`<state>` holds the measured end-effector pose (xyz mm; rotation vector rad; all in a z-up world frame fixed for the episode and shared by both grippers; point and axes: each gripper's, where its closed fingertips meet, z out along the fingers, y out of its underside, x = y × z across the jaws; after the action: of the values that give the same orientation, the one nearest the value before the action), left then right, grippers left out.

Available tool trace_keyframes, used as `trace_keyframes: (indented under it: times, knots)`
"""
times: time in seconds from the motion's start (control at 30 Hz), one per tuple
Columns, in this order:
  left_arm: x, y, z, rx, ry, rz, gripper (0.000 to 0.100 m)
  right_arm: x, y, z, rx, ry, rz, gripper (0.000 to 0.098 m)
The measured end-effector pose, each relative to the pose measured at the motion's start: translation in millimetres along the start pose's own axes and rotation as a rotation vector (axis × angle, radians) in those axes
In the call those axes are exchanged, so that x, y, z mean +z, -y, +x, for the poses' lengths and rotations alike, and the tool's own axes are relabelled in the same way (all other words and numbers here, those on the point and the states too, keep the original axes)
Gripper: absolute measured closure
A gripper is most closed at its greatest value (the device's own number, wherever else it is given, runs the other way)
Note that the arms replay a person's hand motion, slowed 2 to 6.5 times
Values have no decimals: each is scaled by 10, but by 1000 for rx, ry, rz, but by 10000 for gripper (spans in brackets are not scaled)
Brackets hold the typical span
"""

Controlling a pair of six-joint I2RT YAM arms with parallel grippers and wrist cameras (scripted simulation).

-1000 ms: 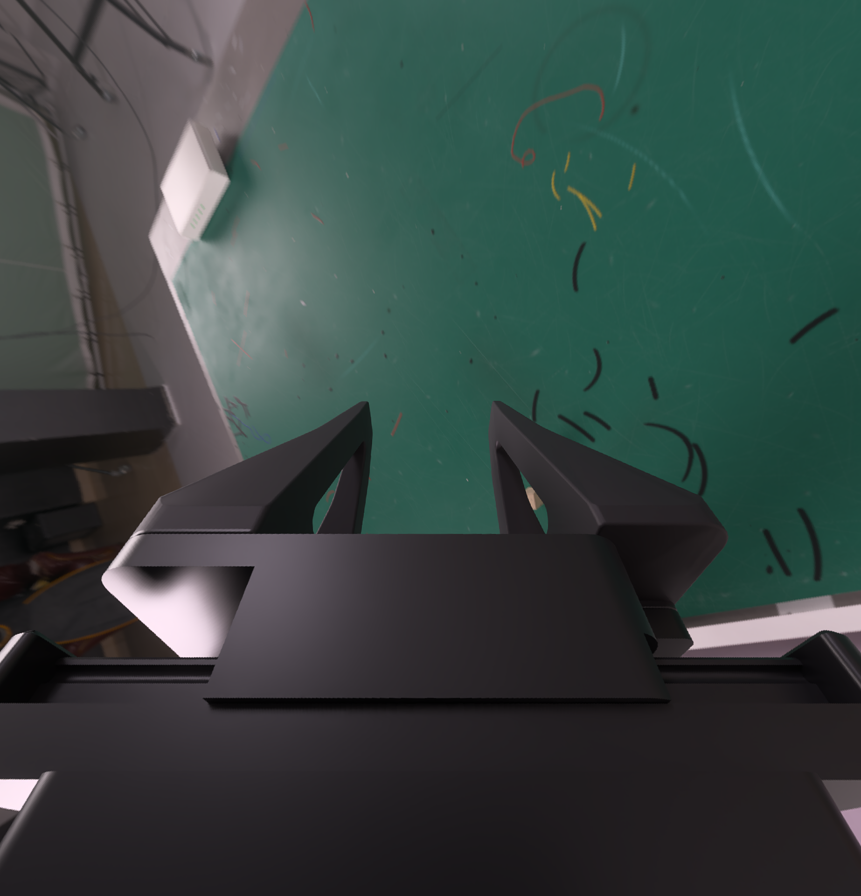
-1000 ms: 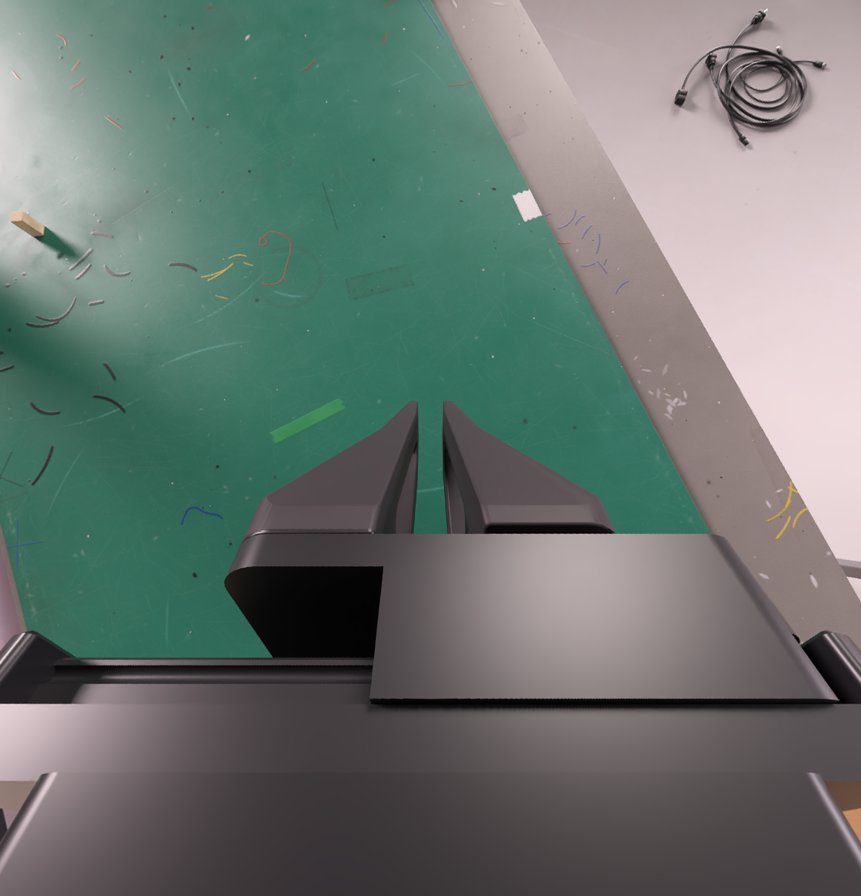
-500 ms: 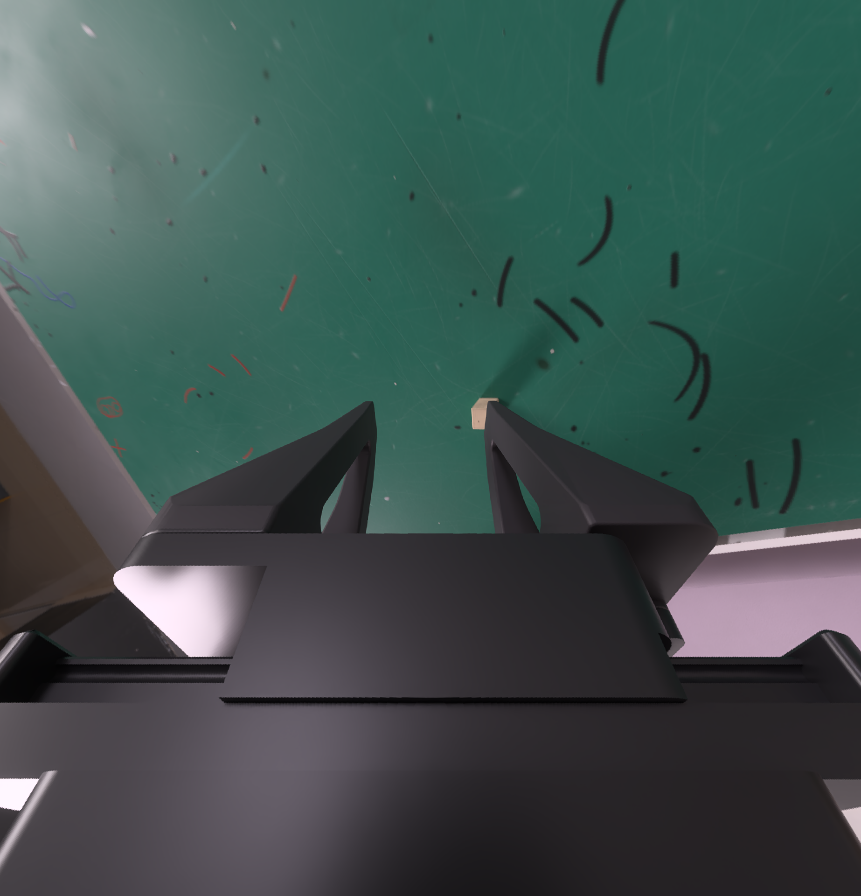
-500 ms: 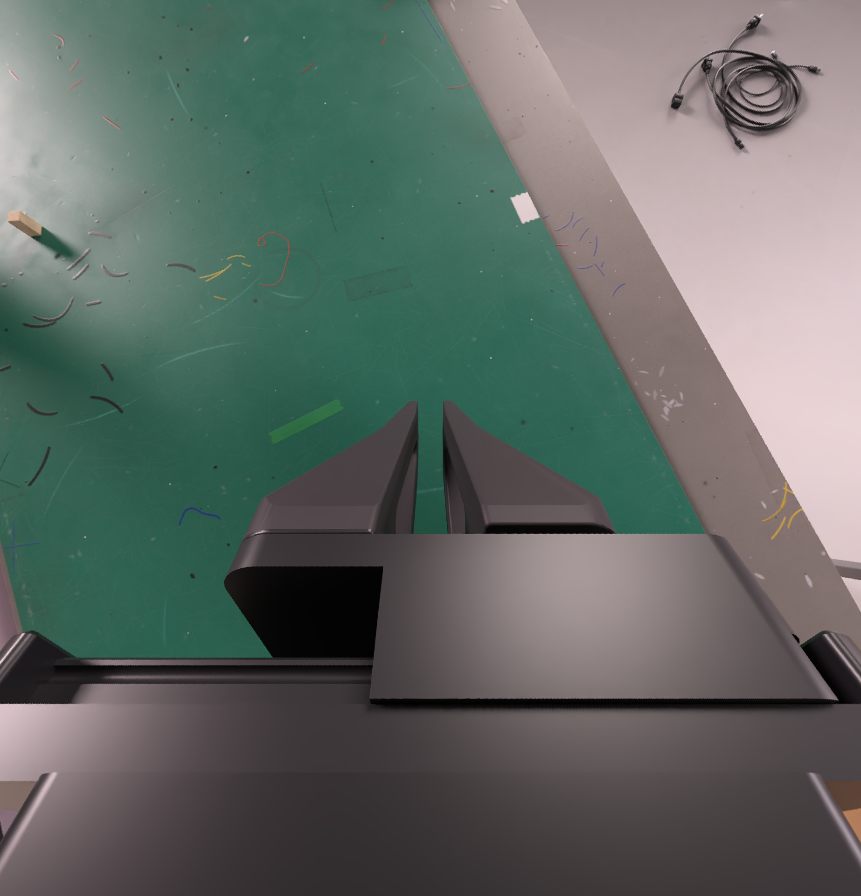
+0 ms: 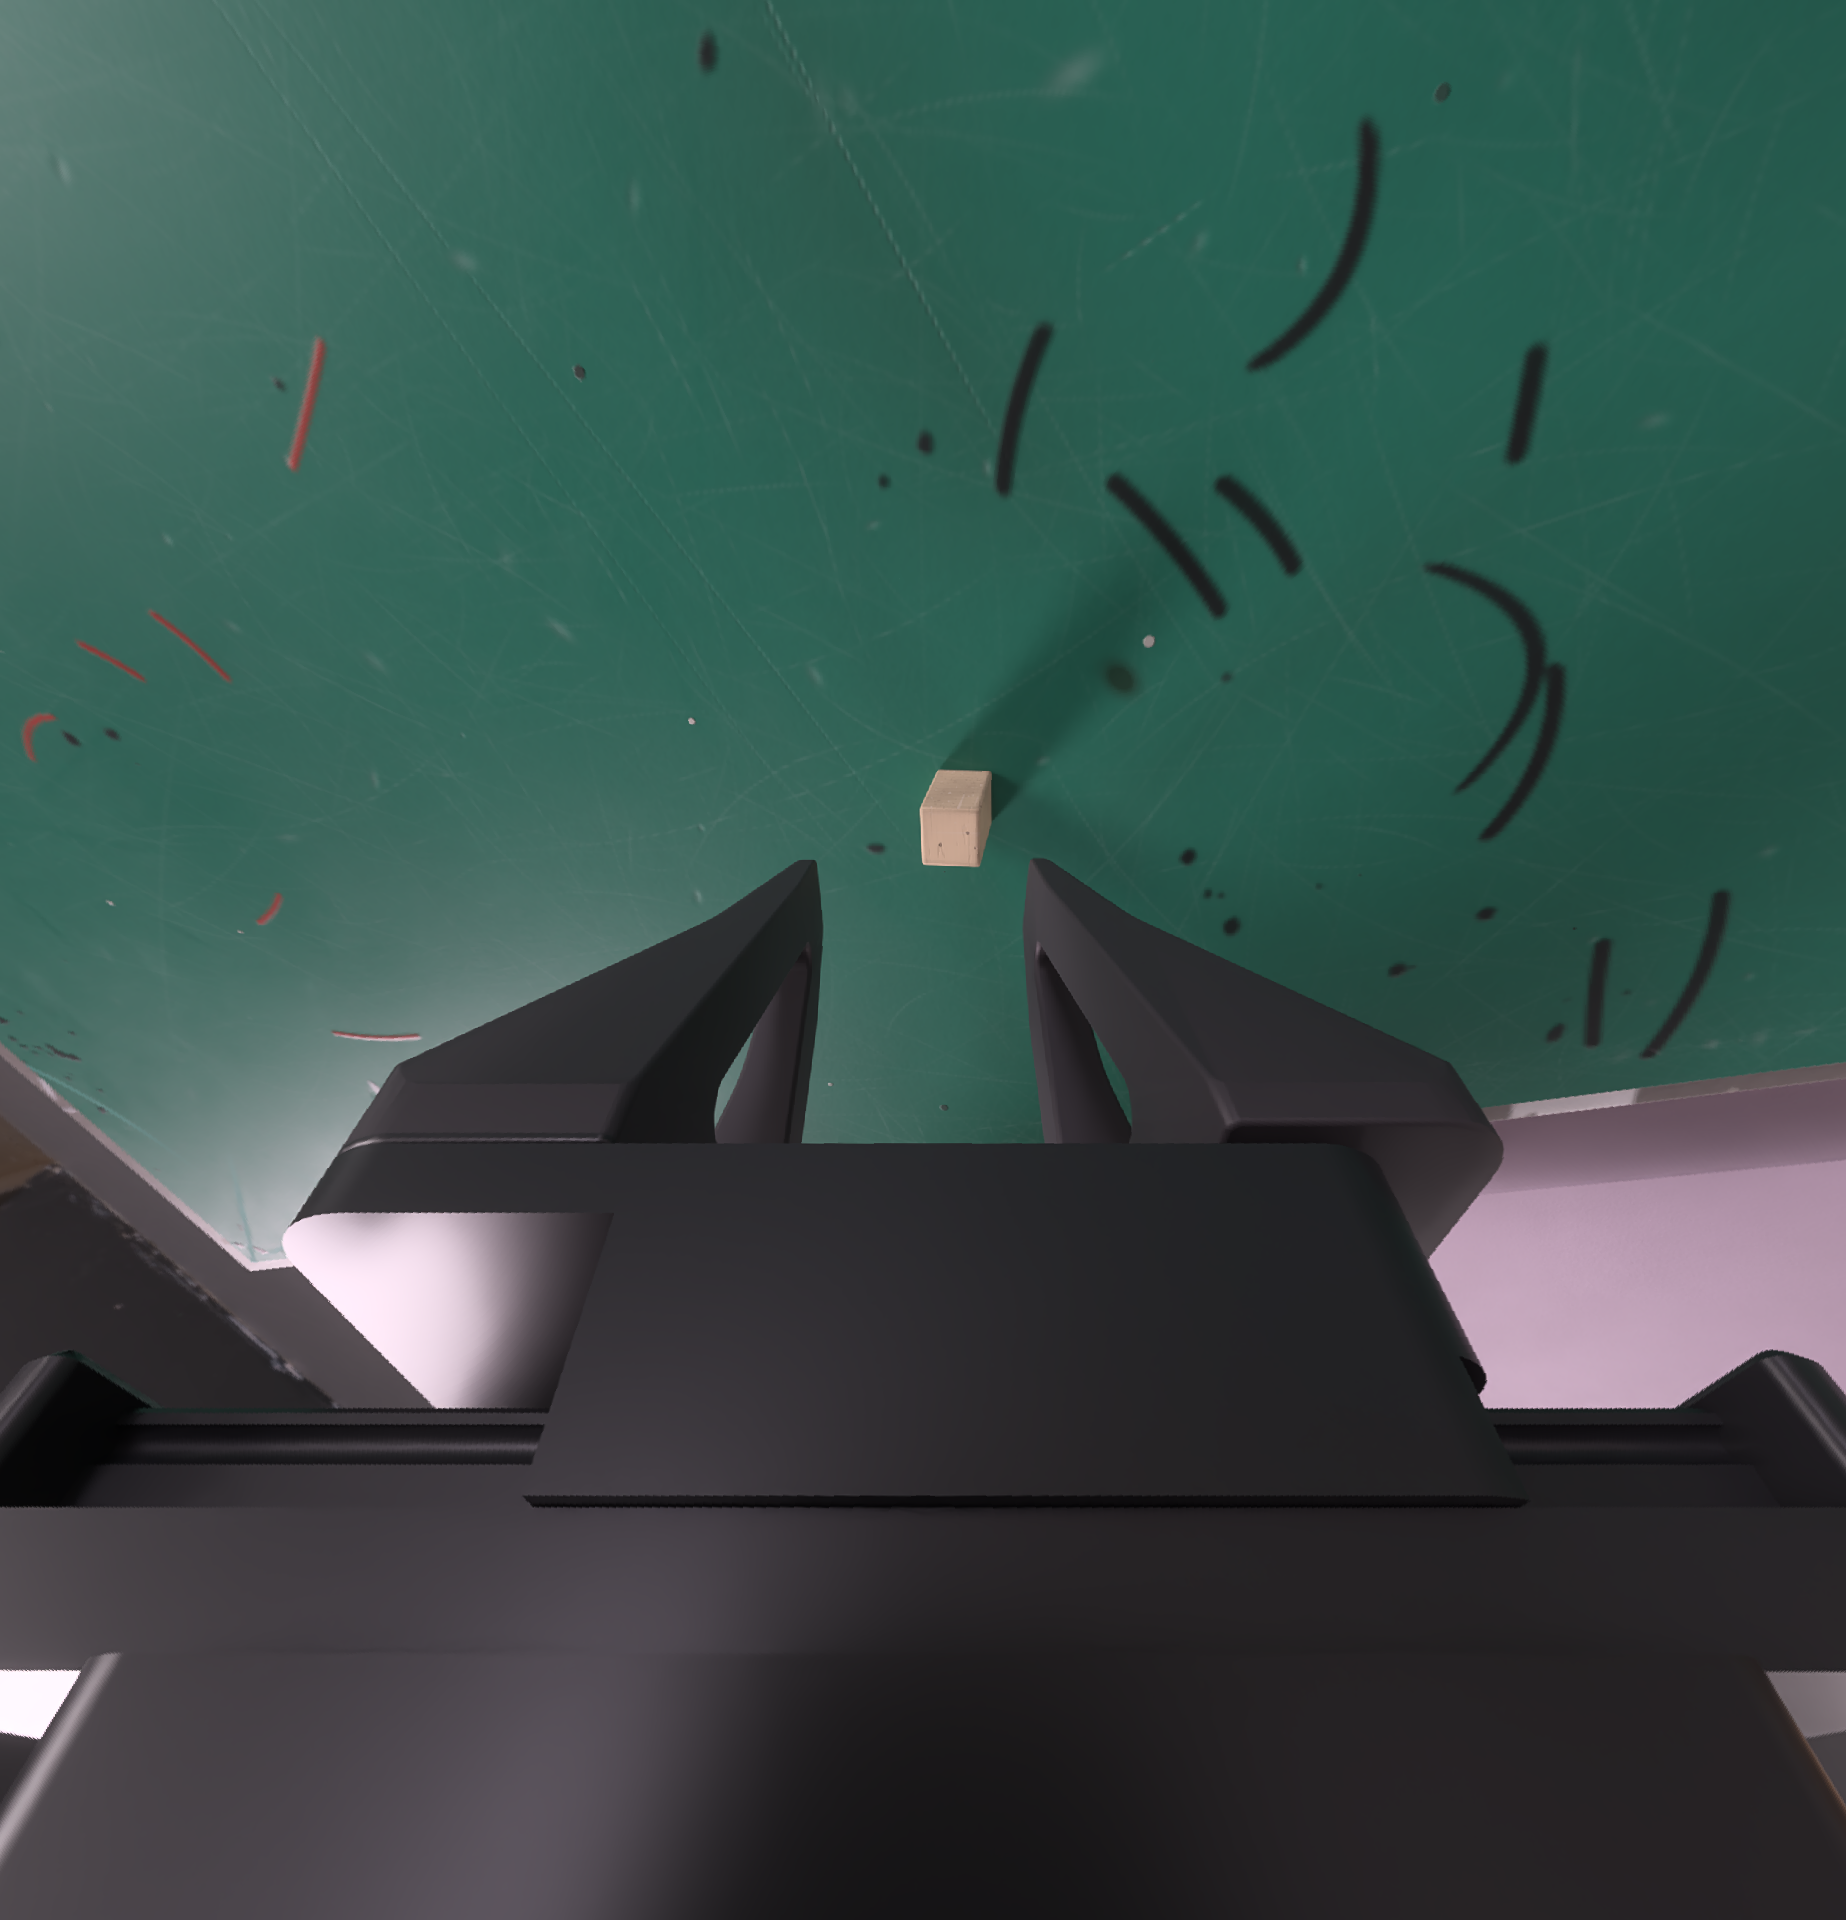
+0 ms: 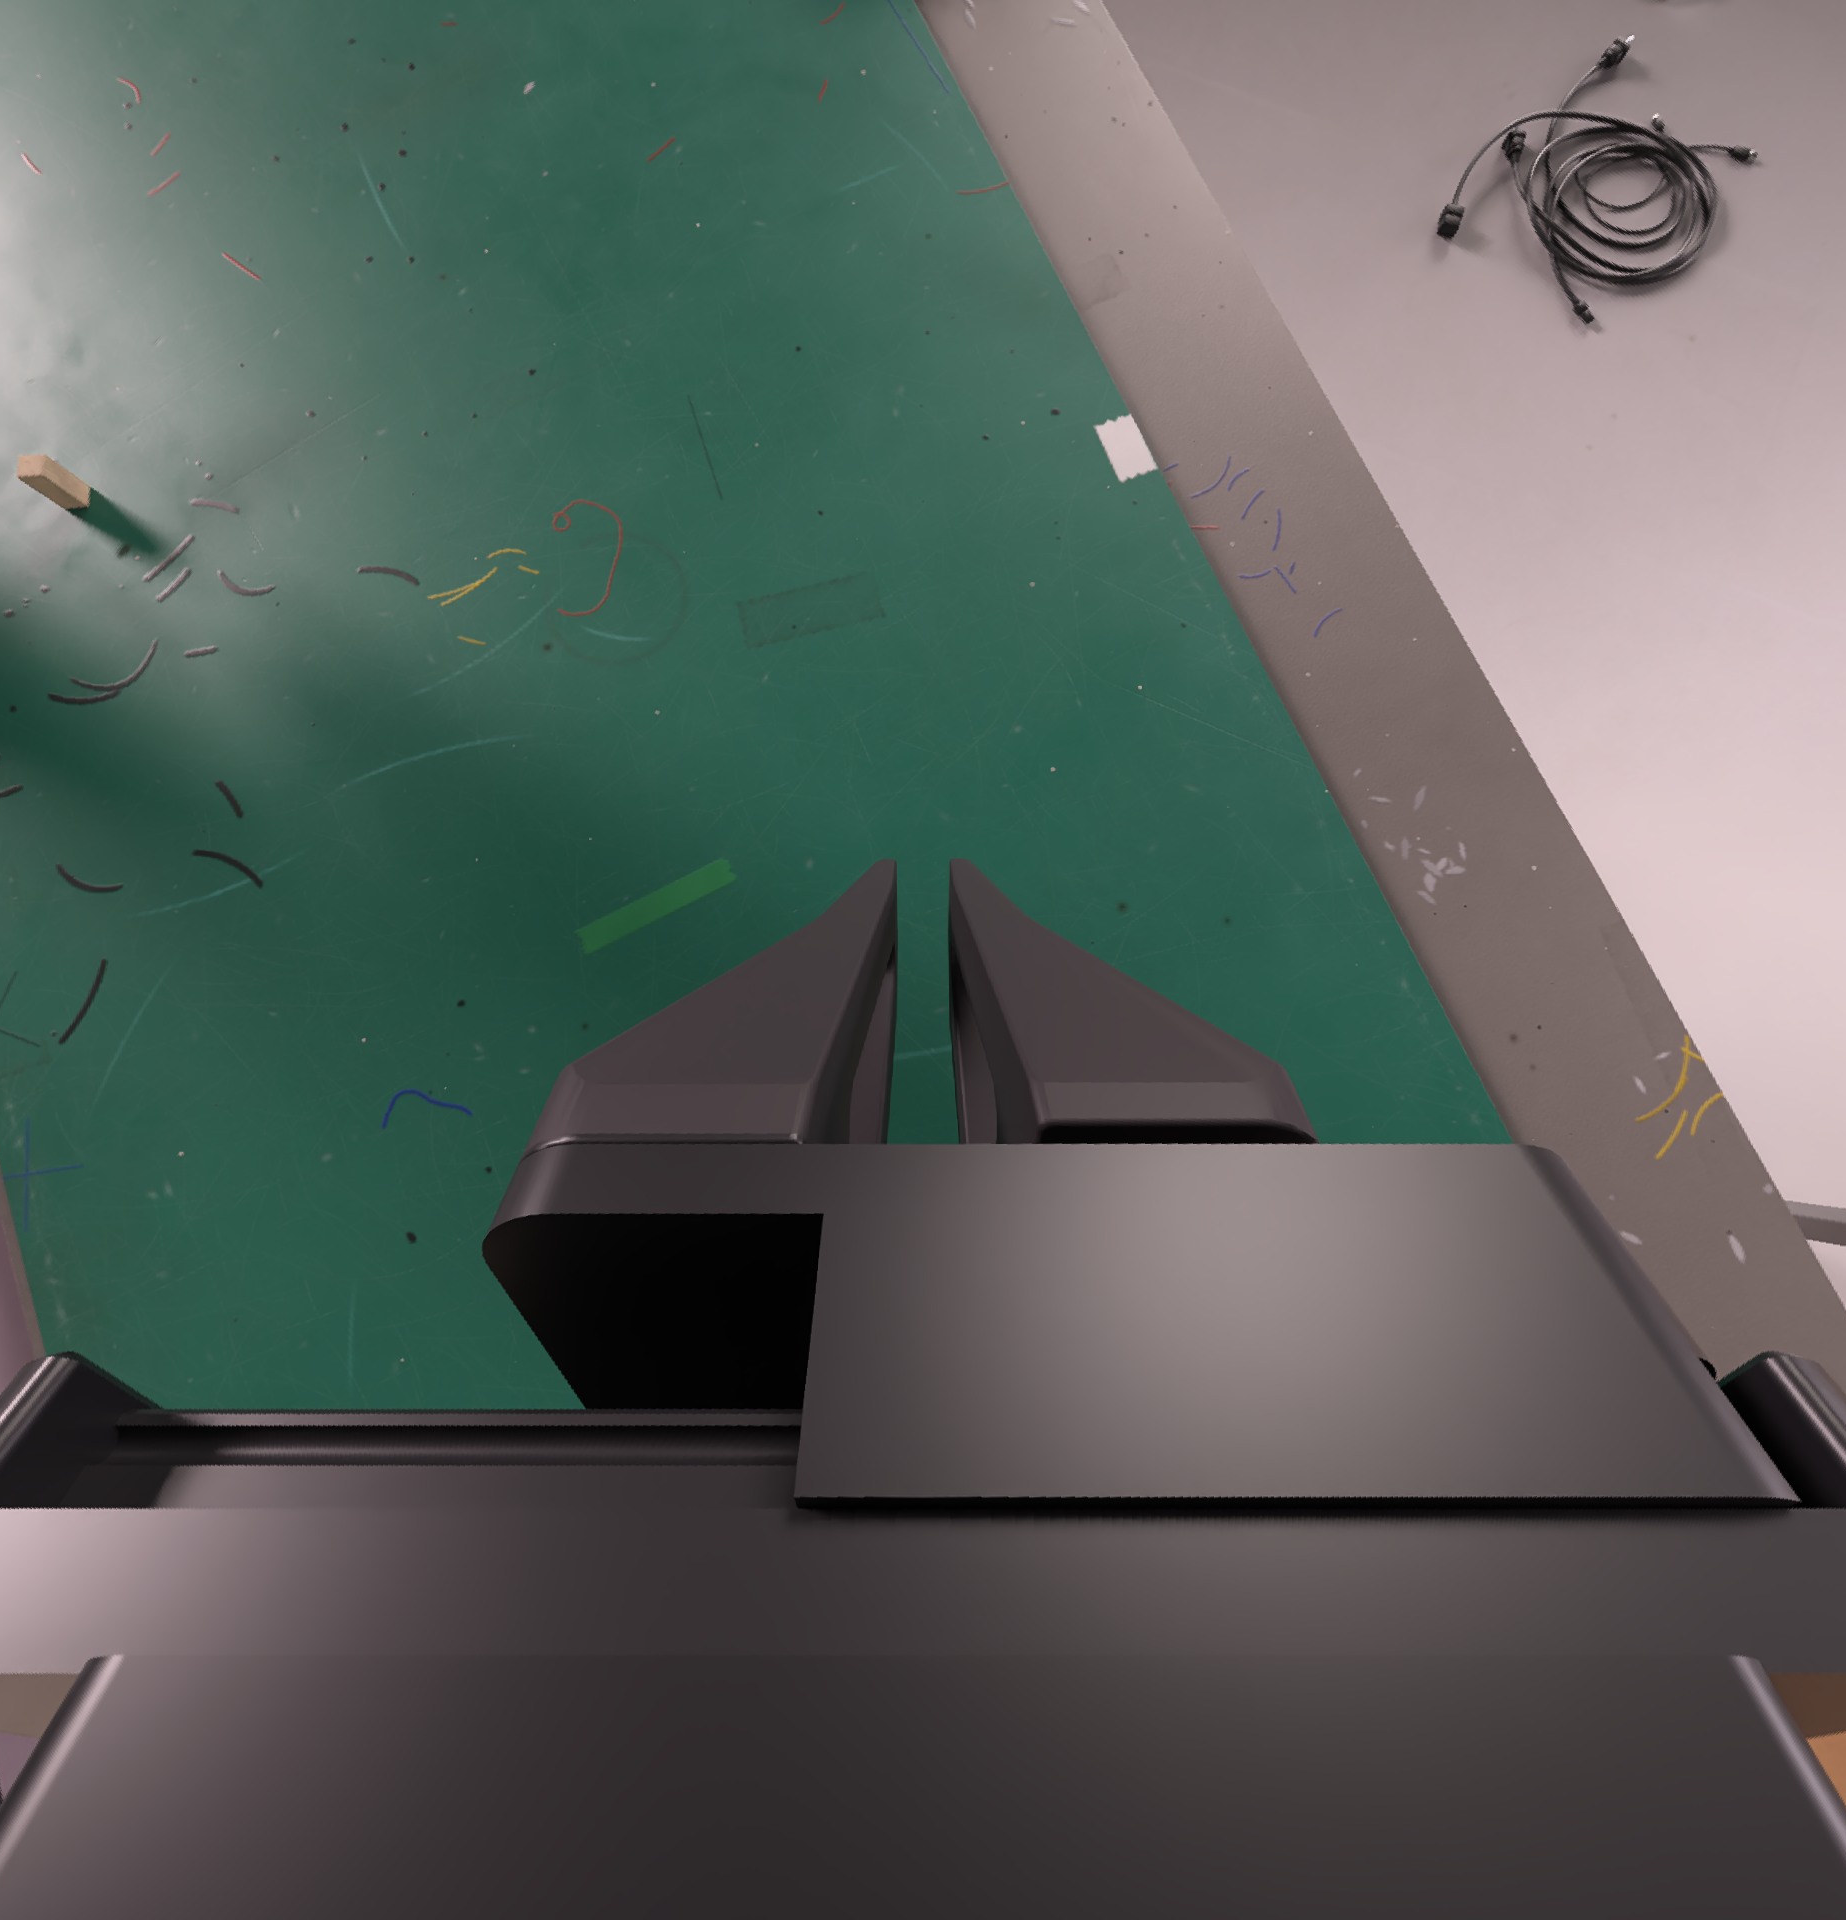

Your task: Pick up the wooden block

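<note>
A small pale wooden block (image 5: pixel 955 819) stands on the green mat (image 5: pixel 586 520), seen end-on in the left wrist view. My left gripper (image 5: pixel 922 881) is open and empty, its fingertips just short of the block, which sits in line with the gap, slightly toward the right finger. The block also shows far left in the right wrist view (image 6: pixel 54 481), standing on end with its shadow beside it. My right gripper (image 6: pixel 922 864) is shut and empty, hovering above the mat far from the block.
The mat bears black, red and yellow marks. A strip of green tape (image 6: pixel 654 904) lies ahead of the right gripper. A grey table border (image 6: pixel 1314 582) runs along the mat's right side. A coiled black cable (image 6: pixel 1615 192) lies beyond it.
My left gripper has moved closer to the mat and swung so the block, earlier hidden by then beside the right finger, now sits ahead of the gap. The right gripper has hardly moved.
</note>
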<state>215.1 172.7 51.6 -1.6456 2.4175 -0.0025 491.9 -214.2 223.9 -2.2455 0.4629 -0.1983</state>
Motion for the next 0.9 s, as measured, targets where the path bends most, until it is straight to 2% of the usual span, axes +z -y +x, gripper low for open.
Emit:
trace_keyframes:
  times: [0.43,0.9]
  knots:
    - [144,-64,48,-87,-97,-54,695,-1,5,-2,0,1,3,896]
    - [165,-72,81,-110,-165,-77,685,-8,12,-1,0,2,8,897]
